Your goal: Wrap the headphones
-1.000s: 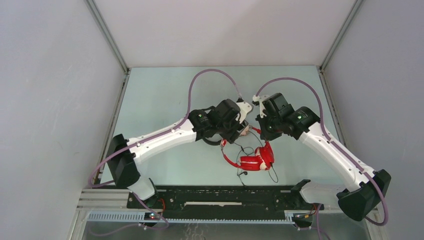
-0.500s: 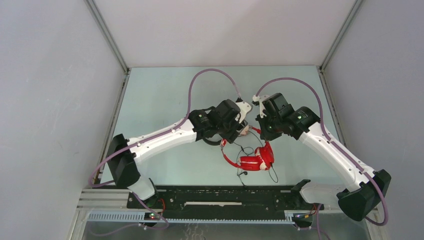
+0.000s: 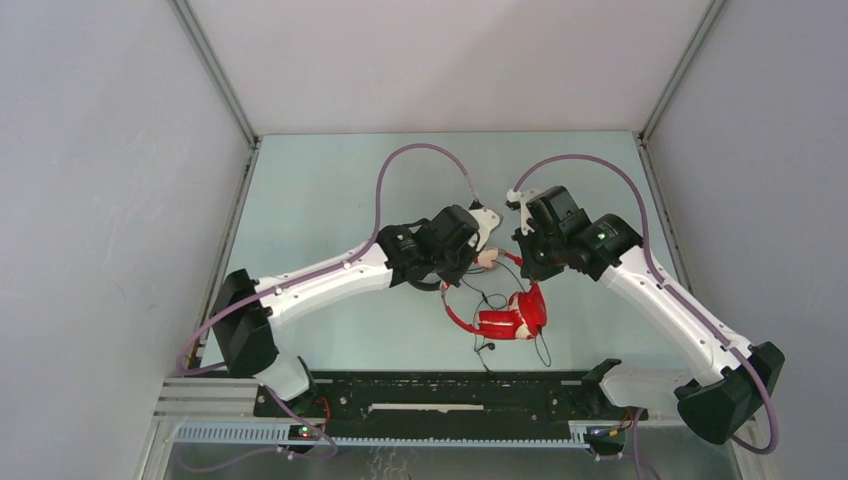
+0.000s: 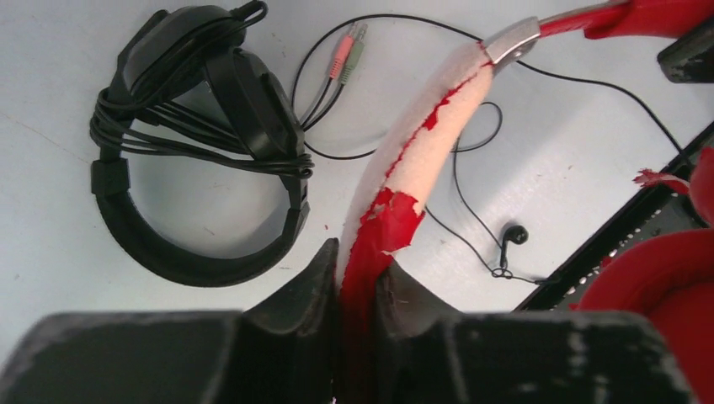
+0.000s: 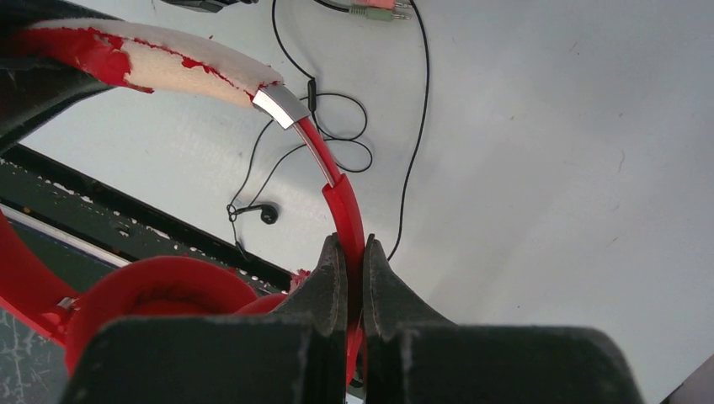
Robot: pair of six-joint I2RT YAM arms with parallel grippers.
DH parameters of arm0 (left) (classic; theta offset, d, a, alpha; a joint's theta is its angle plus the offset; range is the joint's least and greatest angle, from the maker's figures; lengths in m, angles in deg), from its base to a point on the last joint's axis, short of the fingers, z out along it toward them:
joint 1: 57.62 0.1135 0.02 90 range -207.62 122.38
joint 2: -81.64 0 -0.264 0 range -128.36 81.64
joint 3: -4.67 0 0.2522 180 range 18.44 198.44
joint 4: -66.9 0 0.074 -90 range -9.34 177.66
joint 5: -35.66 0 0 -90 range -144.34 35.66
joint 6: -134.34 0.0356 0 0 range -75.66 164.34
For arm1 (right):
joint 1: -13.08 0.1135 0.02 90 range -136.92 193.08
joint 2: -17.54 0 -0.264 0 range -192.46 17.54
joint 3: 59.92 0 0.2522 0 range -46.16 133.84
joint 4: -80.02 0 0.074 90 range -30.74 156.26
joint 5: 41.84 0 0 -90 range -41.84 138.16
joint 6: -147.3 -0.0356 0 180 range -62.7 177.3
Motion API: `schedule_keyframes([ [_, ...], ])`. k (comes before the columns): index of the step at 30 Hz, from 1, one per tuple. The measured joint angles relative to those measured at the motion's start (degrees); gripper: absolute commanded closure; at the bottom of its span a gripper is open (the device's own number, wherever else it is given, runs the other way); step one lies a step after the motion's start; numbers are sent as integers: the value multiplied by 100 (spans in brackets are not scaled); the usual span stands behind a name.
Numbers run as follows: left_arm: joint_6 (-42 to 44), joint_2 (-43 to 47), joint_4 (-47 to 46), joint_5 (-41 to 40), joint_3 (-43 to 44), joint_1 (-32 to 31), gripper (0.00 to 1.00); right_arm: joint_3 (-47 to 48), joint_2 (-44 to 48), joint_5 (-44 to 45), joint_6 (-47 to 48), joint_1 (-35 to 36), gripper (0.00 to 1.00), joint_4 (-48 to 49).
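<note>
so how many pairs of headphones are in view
2. The red headphones are near the middle of the table, headband clamped by the left gripper and right gripper. The black headphones, cable wrapped round them, lie under the left arm. None seems hidden.

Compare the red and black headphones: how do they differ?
The red over-ear headphones are gripped at the headband by the left pincer and right pincer; the black over-ear headphones lie untouched on the table. The red pair's thin cable trails loose; the black pair's cord is wound around it. The red headband's cover peels to pale foam; the black one looks intact. Both have curved headbands.
</note>
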Motion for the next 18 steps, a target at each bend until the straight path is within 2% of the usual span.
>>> schedule_keyframes([
  [1,-9,7,-13,-7,0,-4,99,0,0,15,-17,0,100,17],
  [5,-24,13,4,-59,0,-11,100,0,2,17,-50,-7,99,22],
  [8,-46,13,2,-118,0,-13,100,0,11,63,-129,-4,50,33],
  [9,-66,17,-2,-149,0,-17,100,0,28,72,-175,-4,41,50],
  [11,-70,35,55,-254,0,-13,100,0,140,116,-280,-7,33,85],
  [13,-76,81,195,-380,0,48,100,0,450,122,-369,-48,29,149],
  [18,-358,608,485,-326,-33,636,100,-17,1788,-199,-584,-337,13,555],
])
